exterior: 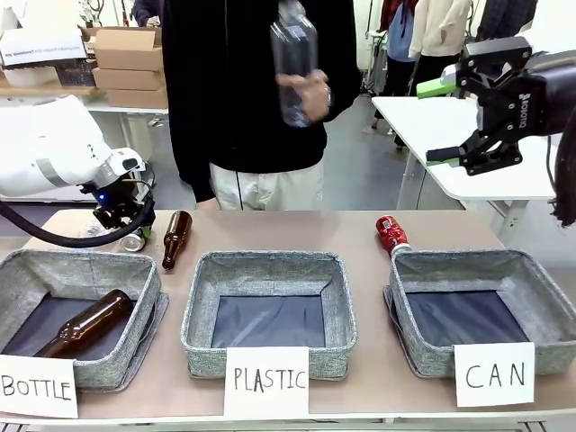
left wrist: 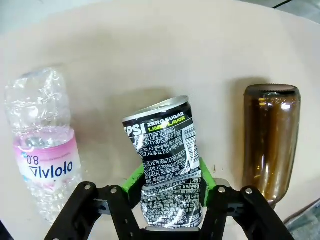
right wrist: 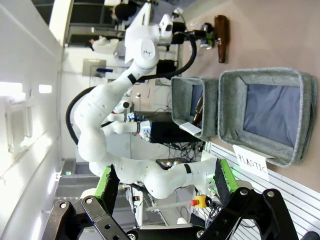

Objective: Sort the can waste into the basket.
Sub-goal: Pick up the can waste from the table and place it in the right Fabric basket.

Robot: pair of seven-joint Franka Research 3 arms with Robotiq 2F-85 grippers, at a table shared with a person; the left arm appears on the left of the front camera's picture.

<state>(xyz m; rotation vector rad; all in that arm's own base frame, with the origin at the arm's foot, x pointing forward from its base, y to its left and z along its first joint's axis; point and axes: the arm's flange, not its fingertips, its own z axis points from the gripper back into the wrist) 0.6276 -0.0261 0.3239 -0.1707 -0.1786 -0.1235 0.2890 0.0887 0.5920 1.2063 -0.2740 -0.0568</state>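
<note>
Your left pincer (left wrist: 170, 176) clamps the dented black can (left wrist: 167, 145) on the worktop's (exterior: 297, 232) far left. Your right pincer (exterior: 438, 121) hangs open, raised. The red can (exterior: 390, 232) lies at the CAN basket's (exterior: 545, 286) far corner.

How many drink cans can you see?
2. The black can is squeezed in the left gripper at the table's far left; the red can lies just behind the CAN basket. Another could hide behind something.

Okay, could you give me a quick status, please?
Left gripper shut on black can. Right gripper open, raised. Red can by basket's far corner. Brown bottle, plastic bottle flank black can.
</note>
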